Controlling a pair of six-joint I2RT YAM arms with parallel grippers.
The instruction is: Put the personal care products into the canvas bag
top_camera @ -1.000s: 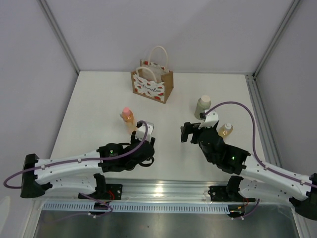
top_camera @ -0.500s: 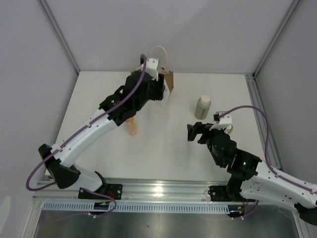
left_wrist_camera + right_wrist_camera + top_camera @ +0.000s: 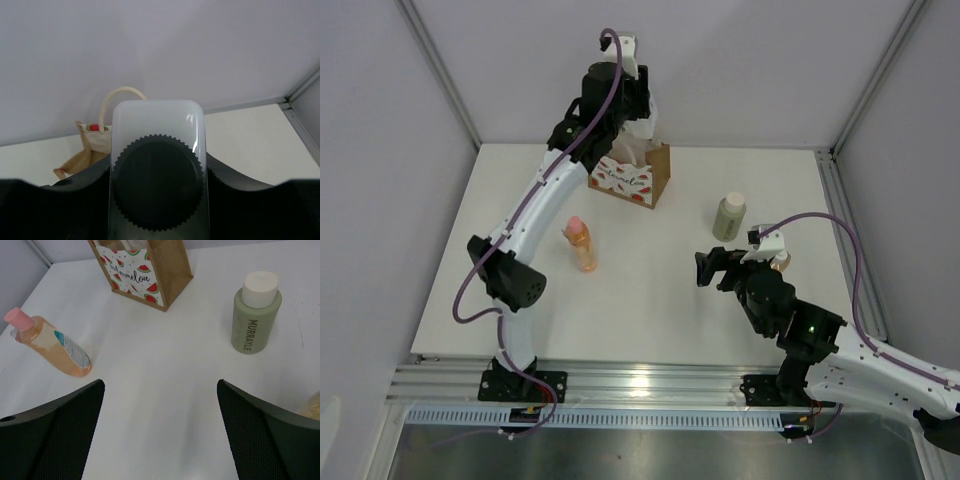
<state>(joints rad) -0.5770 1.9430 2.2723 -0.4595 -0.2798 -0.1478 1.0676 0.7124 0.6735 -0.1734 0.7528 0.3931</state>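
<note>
The white table [image 3: 650, 310] is filling the middle of the top view. The left arm is stretching from the lower left to the top centre, with the left gripper [image 3: 636, 112] hanging above the canvas bag [image 3: 631, 176]. The right arm is lying along the lower right, and the right gripper [image 3: 160, 440] is hovering high over bare table, its fingers [image 3: 55, 435] spread wide with nothing between them.

The bag is standing upright at the table's far edge, upper centre, with its watermelon-print panel facing the arms. The olive-beige bottle [image 3: 256, 315] is standing upright right of centre, well apart from the bag. The peach bottle [image 3: 52, 345] is sitting left of centre and slanting, its pink cap pointing to the upper left. The amber bottle [image 3: 779, 261] is peeking out just beside the right wrist.

In the left wrist view, the white black-lidded jar [image 3: 158, 190] is being clamped between the left fingers, in the lower centre of the frame, above the bag.
</note>
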